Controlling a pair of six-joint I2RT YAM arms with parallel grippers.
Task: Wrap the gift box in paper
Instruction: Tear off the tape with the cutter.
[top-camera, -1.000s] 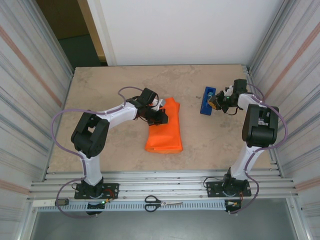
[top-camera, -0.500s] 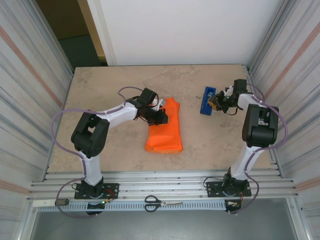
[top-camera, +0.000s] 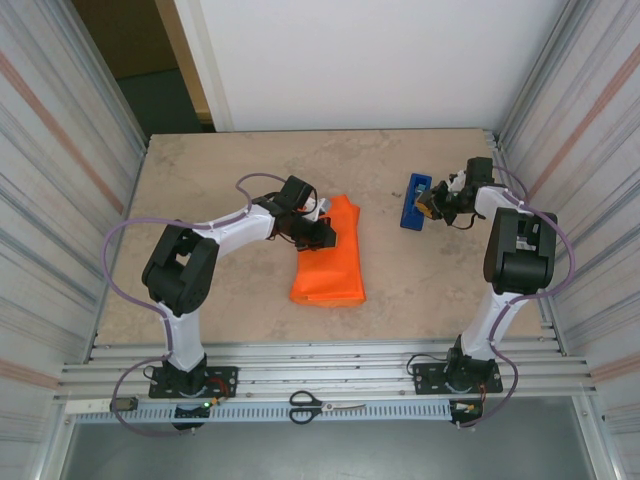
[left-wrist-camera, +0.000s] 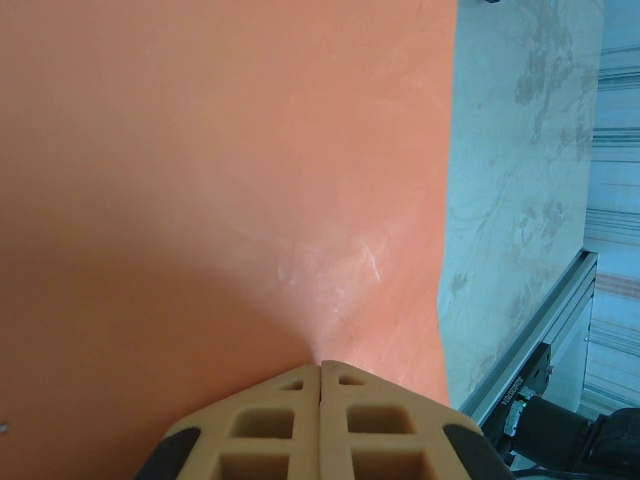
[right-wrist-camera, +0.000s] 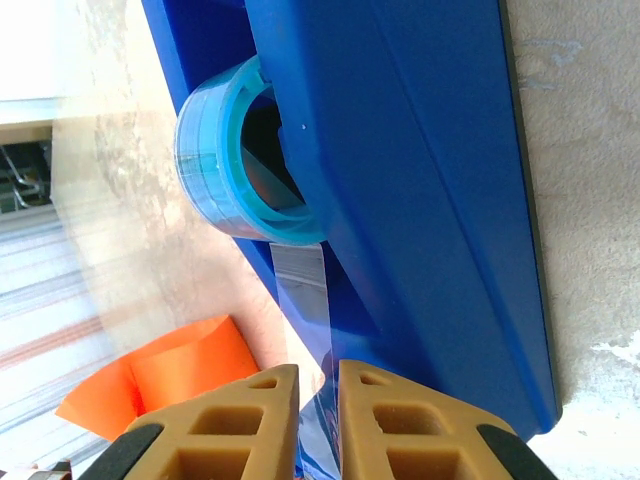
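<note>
The paper (top-camera: 330, 262) is a flat bright orange, no print on it, a touch paler and peachier up close (left-wrist-camera: 220, 180). Tape dispenser (right-wrist-camera: 400, 190) is deep royal blue, with a see-through light-blue roll of tape (right-wrist-camera: 225, 170) in it. Desk (top-camera: 230, 170) is beige with a faint marbled mottling. Both end effectors have tan fingers (right-wrist-camera: 240, 415), and the arms are black and white with purple-grey cables.

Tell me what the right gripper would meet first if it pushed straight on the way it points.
Most likely the clear strip of tape running out from the teal roll, which leads between the right gripper tips. Just beyond is the blue plastic tape dispenser body. Depth is hard to judge.
</note>
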